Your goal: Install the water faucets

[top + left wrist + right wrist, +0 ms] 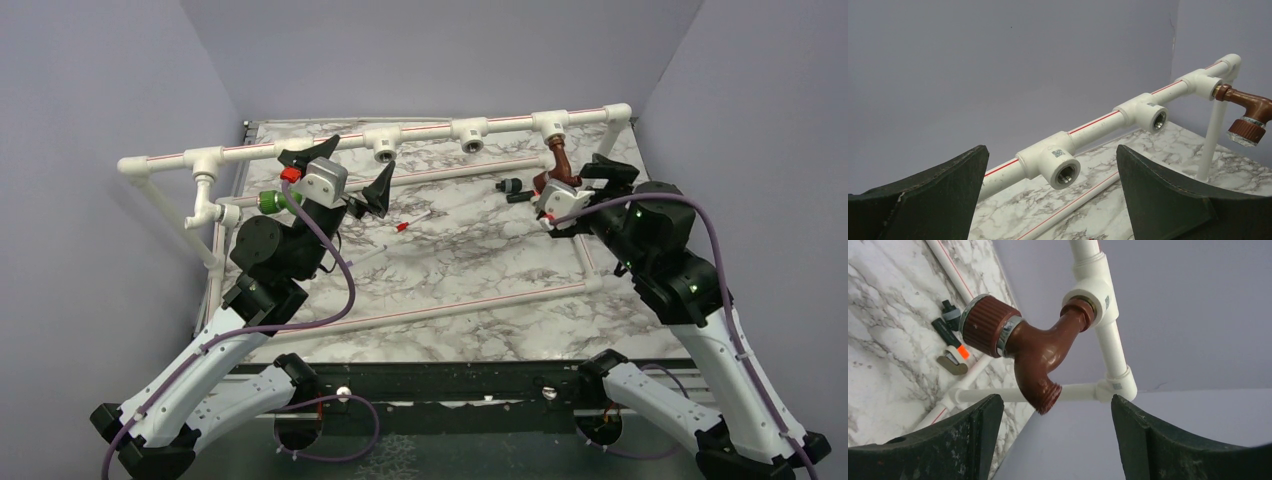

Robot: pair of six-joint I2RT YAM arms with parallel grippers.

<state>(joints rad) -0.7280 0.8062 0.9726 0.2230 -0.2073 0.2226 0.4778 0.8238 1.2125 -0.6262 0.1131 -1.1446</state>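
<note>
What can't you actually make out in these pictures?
Green faucet: top view, partly hidden behind the left arm.
Brown faucet: left wrist view, partly cut off by the right edge.
Its thread depth: right wrist view, hidden inside the white T-fitting.
Small black piece with orange tip: right wrist view, too small to identify.

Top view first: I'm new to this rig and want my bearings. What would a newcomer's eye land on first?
The reddish-brown tap stands out, screwed into the right-hand fitting of the white pipe frame, with the right gripper open just in front of it. Over on the left a bright green tap shows beside the left arm.
</note>
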